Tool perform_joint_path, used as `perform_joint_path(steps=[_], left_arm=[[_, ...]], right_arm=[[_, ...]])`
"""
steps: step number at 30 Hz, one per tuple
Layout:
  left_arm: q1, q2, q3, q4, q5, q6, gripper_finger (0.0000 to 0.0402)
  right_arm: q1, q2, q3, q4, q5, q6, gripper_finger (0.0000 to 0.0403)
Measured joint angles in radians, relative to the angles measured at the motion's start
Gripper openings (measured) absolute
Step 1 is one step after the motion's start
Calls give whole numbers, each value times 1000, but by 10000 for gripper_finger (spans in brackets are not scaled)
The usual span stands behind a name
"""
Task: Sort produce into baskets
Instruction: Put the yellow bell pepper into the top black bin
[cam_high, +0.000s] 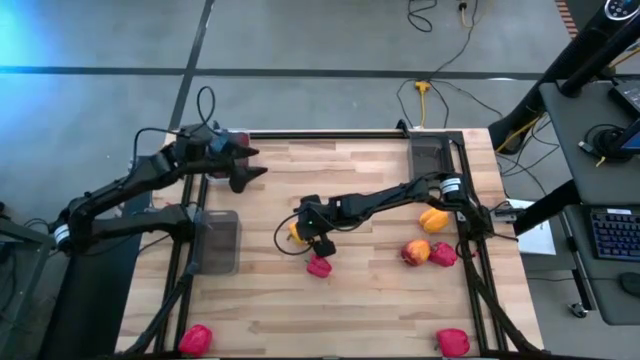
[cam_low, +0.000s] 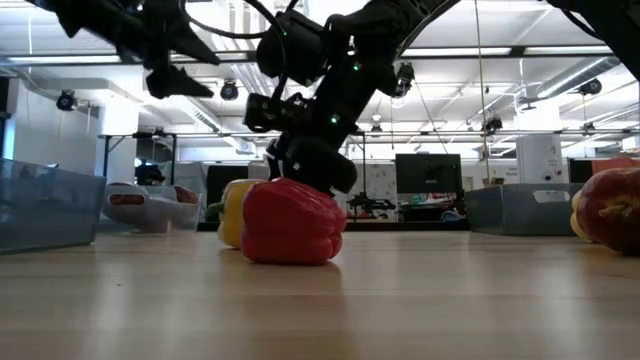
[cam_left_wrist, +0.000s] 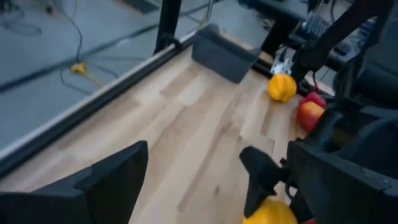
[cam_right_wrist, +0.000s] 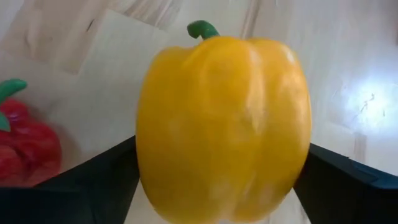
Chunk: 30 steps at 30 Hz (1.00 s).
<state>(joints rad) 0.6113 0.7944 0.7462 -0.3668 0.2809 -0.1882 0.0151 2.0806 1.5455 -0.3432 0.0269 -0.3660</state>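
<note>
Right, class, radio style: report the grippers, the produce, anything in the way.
Right gripper mid-table, fingers straddling yellow pepper, grip unconfirmed. Left gripper open, raised near far-left corner. Red pepper sits close beside the yellow one.
</note>
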Motion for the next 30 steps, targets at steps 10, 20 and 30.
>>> perform_joint_path(steps=[10, 20, 30], left_arm=[[1, -41, 48, 18, -49, 77, 366], [1, 31, 121, 40, -100, 235, 366], [0, 88, 299, -4, -80, 209, 366]], right_arm=[[0, 4, 49, -24, 36, 41, 290], [-21, -63, 214, -384, 265, 191, 290], [-139, -370, 33, -580, 382, 470, 290]])
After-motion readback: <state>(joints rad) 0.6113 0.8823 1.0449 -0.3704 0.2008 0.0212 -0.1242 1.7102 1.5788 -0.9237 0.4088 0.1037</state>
